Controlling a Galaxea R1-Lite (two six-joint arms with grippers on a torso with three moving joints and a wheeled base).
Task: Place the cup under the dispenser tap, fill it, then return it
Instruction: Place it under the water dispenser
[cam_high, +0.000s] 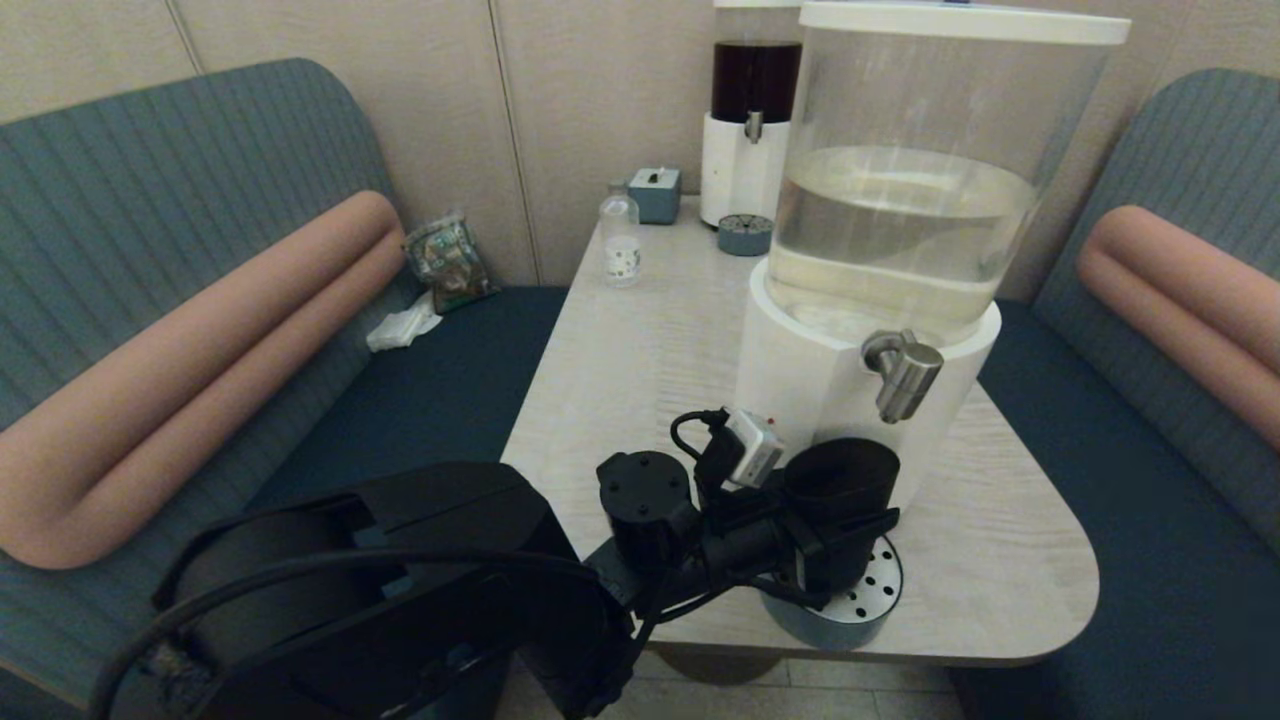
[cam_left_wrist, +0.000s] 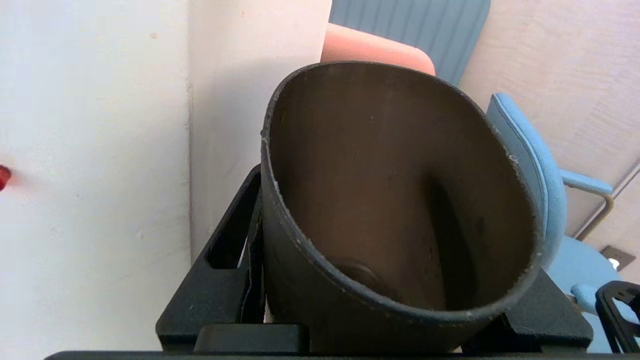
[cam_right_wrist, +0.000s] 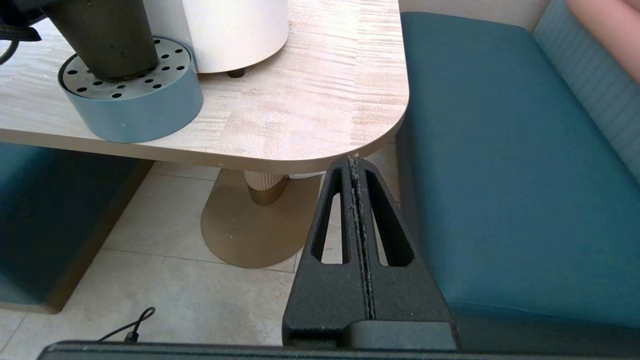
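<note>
The dark tapered cup (cam_high: 842, 478) stands on the round perforated blue-grey drip tray (cam_high: 868, 606) against the white base of the big clear dispenser (cam_high: 900, 230). Its rim lies below and a little left of the silver dispenser tap (cam_high: 903, 374). My left gripper (cam_high: 848, 528) is shut on the cup from the left side. In the left wrist view the cup (cam_left_wrist: 395, 200) fills the space between the black fingers (cam_left_wrist: 220, 285) and looks empty inside. The right wrist view shows the cup's foot (cam_right_wrist: 107, 42) on the tray (cam_right_wrist: 132, 100). My right gripper (cam_right_wrist: 356, 161) hangs shut, empty, below the table's near right corner.
A dark-liquid dispenser (cam_high: 755, 110), a second small drip tray (cam_high: 745, 235), a clear labelled bottle (cam_high: 620, 240) and a grey-blue box (cam_high: 655, 193) stand at the table's far end. Teal benches (cam_high: 1130, 520) flank the table (cam_high: 620, 370). The tray sits at the table's near edge.
</note>
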